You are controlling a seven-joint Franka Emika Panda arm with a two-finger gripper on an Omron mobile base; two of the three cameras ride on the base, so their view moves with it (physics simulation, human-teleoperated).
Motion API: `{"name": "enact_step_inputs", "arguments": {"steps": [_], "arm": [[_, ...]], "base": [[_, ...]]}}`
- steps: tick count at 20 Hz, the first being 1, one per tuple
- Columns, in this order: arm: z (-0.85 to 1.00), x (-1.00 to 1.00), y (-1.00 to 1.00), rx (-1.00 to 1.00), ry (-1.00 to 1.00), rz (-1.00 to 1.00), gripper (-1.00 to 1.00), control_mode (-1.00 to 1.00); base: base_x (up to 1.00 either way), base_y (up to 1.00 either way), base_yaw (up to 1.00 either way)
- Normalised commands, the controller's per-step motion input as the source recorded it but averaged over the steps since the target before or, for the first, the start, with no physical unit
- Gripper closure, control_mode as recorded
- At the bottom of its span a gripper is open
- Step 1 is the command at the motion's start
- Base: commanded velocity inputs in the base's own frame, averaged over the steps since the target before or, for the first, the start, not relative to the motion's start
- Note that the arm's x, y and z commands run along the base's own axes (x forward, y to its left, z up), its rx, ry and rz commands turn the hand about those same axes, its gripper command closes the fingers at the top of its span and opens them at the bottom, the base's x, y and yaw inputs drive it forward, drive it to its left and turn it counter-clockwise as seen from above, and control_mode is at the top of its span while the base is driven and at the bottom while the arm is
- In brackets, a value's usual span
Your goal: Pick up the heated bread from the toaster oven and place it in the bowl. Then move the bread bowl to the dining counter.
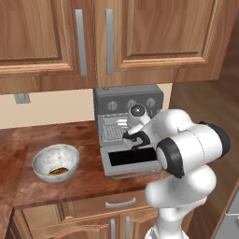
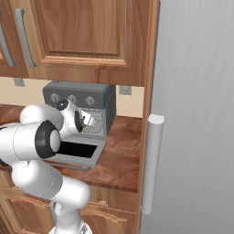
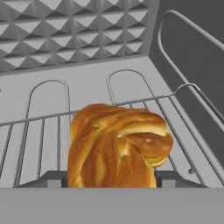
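The golden-orange heated bread (image 3: 116, 146) sits on the wire rack (image 3: 39, 131) inside the grey toaster oven (image 1: 128, 105), whose drop-down door (image 1: 133, 158) lies open. My gripper (image 3: 111, 179) reaches into the oven cavity, and its dark fingertips (image 3: 54, 178) press against the bread's two sides. My hand (image 1: 136, 122) shows at the oven mouth, and again from the right (image 2: 83, 119). The white speckled bowl (image 1: 44, 156) stands on the counter left of the oven, with a dark brown food piece (image 1: 59, 171) in it.
Wooden upper cabinets (image 1: 107, 37) hang low over the oven. A tall grey fridge (image 2: 196, 114) with a long handle (image 2: 151, 164) closes off the counter's right end. The reddish-brown countertop (image 1: 84, 179) has bare room between bowl and oven door.
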Motion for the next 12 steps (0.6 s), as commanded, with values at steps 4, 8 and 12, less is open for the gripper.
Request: {"name": "enact_step_inputs", "arguments": {"steps": [4,8,12], "arm": [[0.00,-0.27,-0.03,0.00,-0.13,0.00,1.00,-1.00],[0.00,-0.46,-0.01,0.00,-0.18,0.00,1.00,-1.00],[0.00,-0.56,-0.06,0.00,-0.18,0.00,1.00,-1.00]], "base": [[0.00,0.00,0.00],[0.00,0.00,0.00],[0.00,0.00,0.00]]}}
